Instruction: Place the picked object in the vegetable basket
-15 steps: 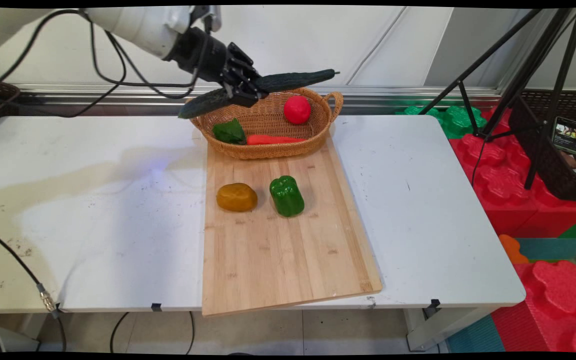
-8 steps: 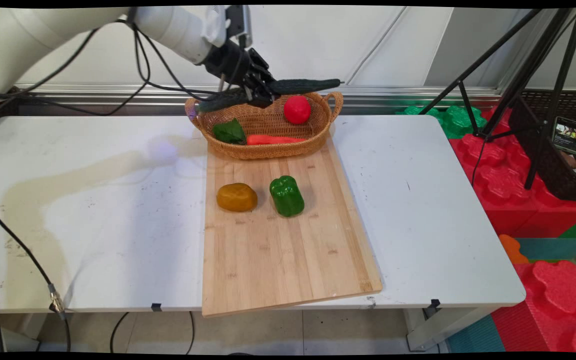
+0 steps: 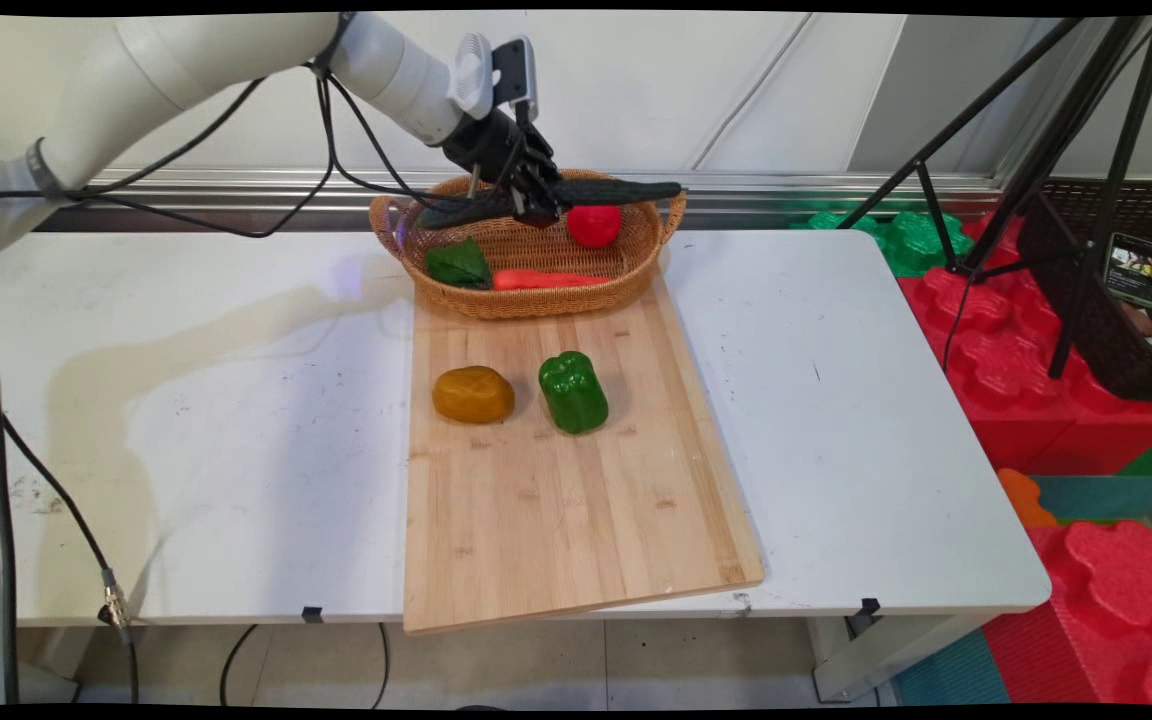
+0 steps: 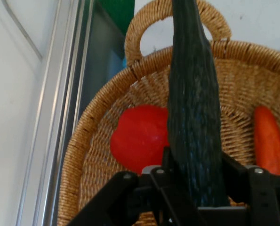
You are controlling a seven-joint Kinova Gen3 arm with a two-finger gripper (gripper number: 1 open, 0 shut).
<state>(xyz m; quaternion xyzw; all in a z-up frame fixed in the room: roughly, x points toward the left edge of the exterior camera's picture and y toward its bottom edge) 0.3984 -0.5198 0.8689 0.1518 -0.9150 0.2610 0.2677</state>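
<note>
the gripper [image 3: 534,205] is clamped on a dark green cucumber [image 4: 195,108], held roughly level over the back of the wicker basket [image 3: 536,298] at the far end of the wooden cutting board [image 3: 556,500]. inside the basket lie a red tomato [image 4: 139,136], an orange carrot [image 4: 268,141] and a green leafy vegetable [image 3: 458,264]. on the board, nearer the camera, a green bell pepper [image 3: 573,391] sits just beside a brown potato [image 3: 473,393].

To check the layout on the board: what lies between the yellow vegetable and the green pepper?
Nothing. In the main view, only bare wooden board separates the yellow vegetable from the green pepper; they lie side by side, apart.
</note>
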